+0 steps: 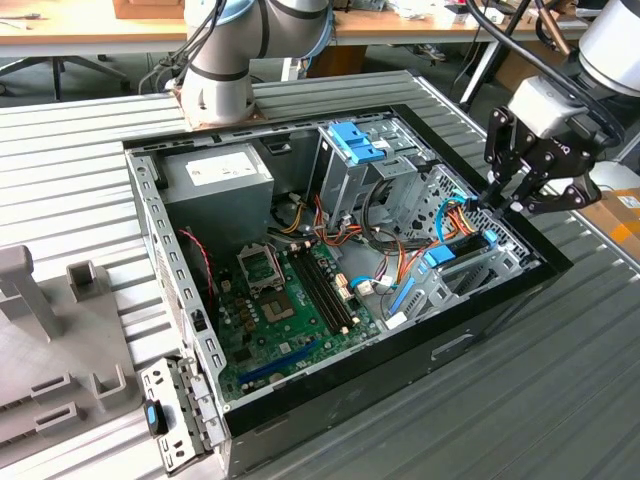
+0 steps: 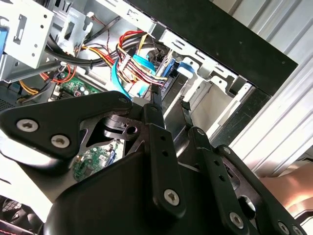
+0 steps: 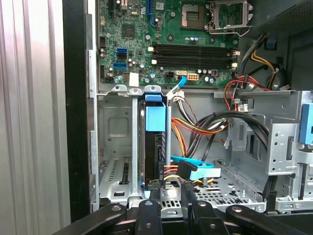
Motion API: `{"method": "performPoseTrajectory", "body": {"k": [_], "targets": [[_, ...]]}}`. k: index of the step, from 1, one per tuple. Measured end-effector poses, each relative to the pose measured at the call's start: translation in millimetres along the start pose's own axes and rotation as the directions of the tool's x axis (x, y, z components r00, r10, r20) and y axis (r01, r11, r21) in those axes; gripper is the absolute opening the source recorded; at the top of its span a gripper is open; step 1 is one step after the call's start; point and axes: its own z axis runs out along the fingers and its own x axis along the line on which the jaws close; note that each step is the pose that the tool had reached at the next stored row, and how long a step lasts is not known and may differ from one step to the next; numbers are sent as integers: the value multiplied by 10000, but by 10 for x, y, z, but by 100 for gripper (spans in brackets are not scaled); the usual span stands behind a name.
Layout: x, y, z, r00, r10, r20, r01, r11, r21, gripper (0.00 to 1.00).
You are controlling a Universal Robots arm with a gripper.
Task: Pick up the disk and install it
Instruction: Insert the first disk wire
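One disk (image 3: 154, 147) stands on edge in a slot of the low metal drive cage (image 3: 115, 132). Its black body sits between blue rails, with a blue tab at the end towards the motherboard (image 3: 161, 29). A flat blue cable (image 3: 195, 171) and a bundle of red, yellow and orange wires (image 3: 195, 127) lie just beside it. The cage fills one corner of an open computer case (image 1: 400, 345), the corner at the exterior view's right.

The case lies on its side on a ribbed grey metal surface (image 1: 560, 400). On the same surface, at the exterior view's left, stand a grey plastic fixture (image 1: 40, 330) and a grey metal bracket (image 1: 165, 415) with a small blue clip. Behind the case the arm's base (image 1: 215, 95) sits on the surface. Further back is a second, wooden surface (image 1: 60, 38), and a brown box (image 1: 622, 215) shows at the exterior view's right edge.

The hand (image 1: 495, 203) hangs tilted over the case's corner, pointing down into the cage at the disk's near end. Its two black fingers (image 3: 152, 193) are parallel with a narrow gap between them. One is right at the disk's end and the other just past the rail. Nothing is plainly clamped between them, and I cannot tell whether they touch the disk.
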Motion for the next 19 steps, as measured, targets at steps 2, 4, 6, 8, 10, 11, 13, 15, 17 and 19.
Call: {"method": "performPoseTrajectory", "body": {"k": [2, 4, 6, 8, 10, 11, 13, 15, 17, 19], "targets": [[-4, -3, -34, 10000, -2, -21, 2, 10000, 0, 31], [-9, -6, -69, 10000, -2, -25, 2, 10000, 0, 31], [-20, 30, -79, 10000, 0, -26, 0, 10000, 0, 31], [-33, 58, -80, 10000, 0, -25, 0, 10000, 1, 31], [-116, 68, -73, 10000, 3, -25, -3, 10000, -32, 31], [-130, 69, -72, 10000, 3, -26, -3, 10000, -41, 31], [-142, 74, -71, 10000, 4, -22, -4, 10000, -46, 31], [-142, 87, -61, 10000, 8, 18, -8, 10000, -46, 31], [-138, 91, -27, 10000, 11, 17, -11, 10000, -80, 31], [-138, 102, -18, 10000, 13, 24, -12, 10000, -93, 31]]}}
